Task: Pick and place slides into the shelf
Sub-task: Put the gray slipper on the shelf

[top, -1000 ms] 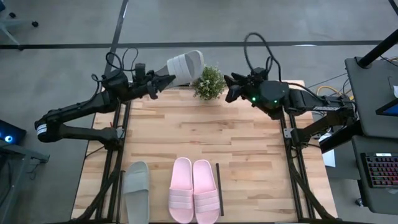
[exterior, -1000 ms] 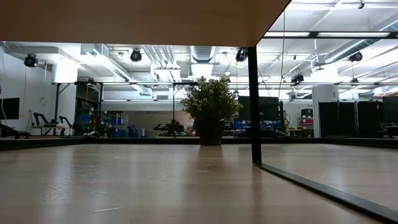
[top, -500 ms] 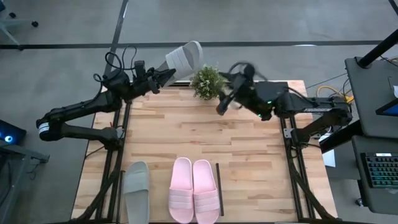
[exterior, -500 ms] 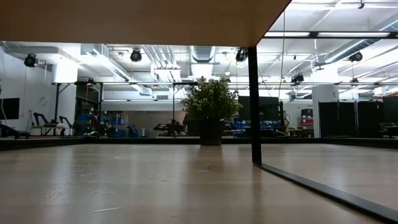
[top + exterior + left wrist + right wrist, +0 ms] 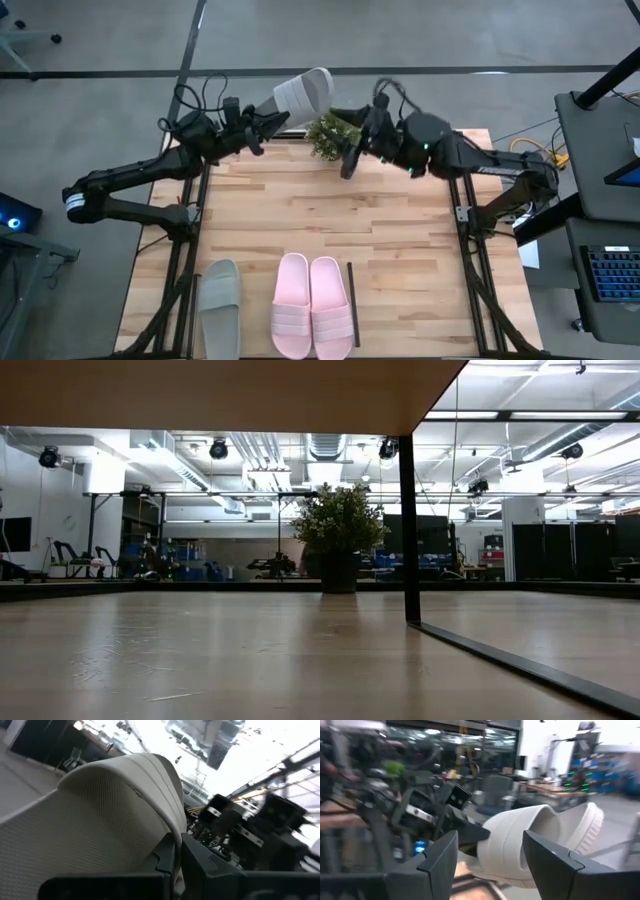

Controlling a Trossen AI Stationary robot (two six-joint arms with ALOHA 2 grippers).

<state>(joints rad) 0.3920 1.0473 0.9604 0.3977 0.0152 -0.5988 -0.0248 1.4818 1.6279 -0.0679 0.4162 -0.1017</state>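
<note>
My left gripper (image 5: 262,124) is shut on one grey-green slide (image 5: 300,94) and holds it in the air above the table's far edge. In the right wrist view that slide (image 5: 535,842) sits just beyond my open right gripper (image 5: 490,862), which in the high view (image 5: 349,163) hovers beside a small plant, right of the slide. The other grey-green slide (image 5: 220,303) and the pale pink pair (image 5: 312,305) lie flat on their soles at the near edge. The shelf shows as a thin black bar (image 5: 353,290) and, in the low view, as an upright (image 5: 409,530). My left gripper pinches the slide between its two fingers at the sole's rim (image 5: 172,837), at the end next to the ribbed strap (image 5: 160,775). The fingers come from the table's left, slanting upward. The slide is lifted clear and points up and to the right beyond the fingers.
A potted plant (image 5: 332,133) stands at the middle of the far edge, right under the held slide and my right gripper. The wood top (image 5: 330,220) between the arms and the near-edge slides is bare. Black arm frames run along both sides.
My right arm has swung a little toward the table's left, up to the plant, and turned toward the held slide. My left gripper has carried the slide a little to the right and tipped it further up.
</note>
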